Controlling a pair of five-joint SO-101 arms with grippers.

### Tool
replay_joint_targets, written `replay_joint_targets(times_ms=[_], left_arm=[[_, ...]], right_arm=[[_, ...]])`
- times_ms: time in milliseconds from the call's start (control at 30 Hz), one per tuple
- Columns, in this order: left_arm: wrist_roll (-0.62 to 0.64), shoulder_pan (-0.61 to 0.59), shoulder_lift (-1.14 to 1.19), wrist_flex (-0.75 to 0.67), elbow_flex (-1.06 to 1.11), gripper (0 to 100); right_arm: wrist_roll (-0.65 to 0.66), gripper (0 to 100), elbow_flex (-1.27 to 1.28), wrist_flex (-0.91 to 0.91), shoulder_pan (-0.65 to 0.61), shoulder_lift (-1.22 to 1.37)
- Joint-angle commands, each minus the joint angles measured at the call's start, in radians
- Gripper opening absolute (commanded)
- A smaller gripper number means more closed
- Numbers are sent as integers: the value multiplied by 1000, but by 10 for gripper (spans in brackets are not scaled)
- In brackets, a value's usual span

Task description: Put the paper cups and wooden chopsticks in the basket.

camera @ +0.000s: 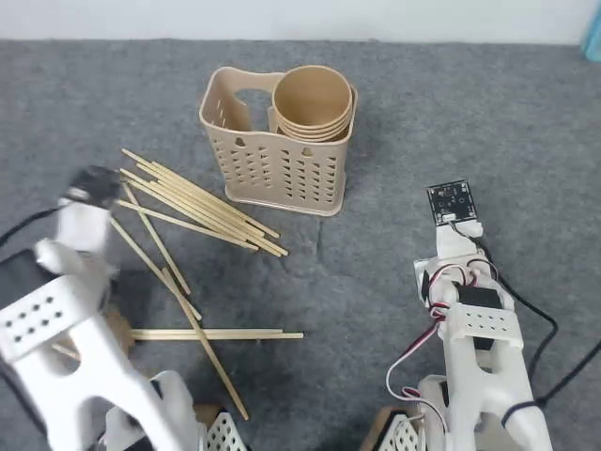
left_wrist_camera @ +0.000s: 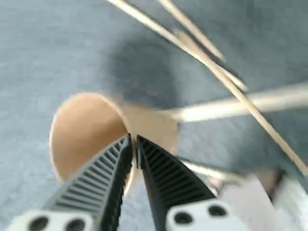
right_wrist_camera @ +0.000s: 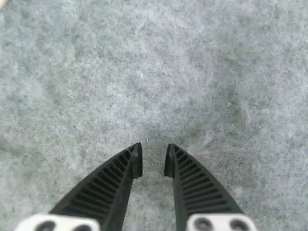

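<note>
Basket (camera: 272,174) stands upright on the grey carpeted surface (camera: 423,113), w/ a stack of paper cups (camera: 312,94) nested in one compartment. Loose wooden chopsticks (camera: 202,211) lie criss-crossed on the surface just beside the basket, on the left arm's side. Farther out from the basket, above those sticks, the left hand (left_wrist_camera: 133,139) is pinched onto the rim of a single paper cup (left_wrist_camera: 82,125) held up off the surface. On the basket's opposite side the right hand (right_wrist_camera: 153,159) sits over bare surface, fingers slightly parted, gripping nothing.
</note>
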Motion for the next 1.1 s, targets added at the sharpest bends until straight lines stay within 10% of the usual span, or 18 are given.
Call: replay_joint_targets(times_ms=[0,500,767,1067], left_arm=[[83,-38,-20,-86,-94,12],[252,-48,-20,-253,-182,13],[405,-301,2,-554,-42,170],[430,-370,471,-565,-220,107]], right_arm=[[21,91,-11,-19,-1,-33],[21,91,-11,-19,-1,-33],[21,91,-11,-19,-4,-33],[21,91,-11,-19,-5,-33]])
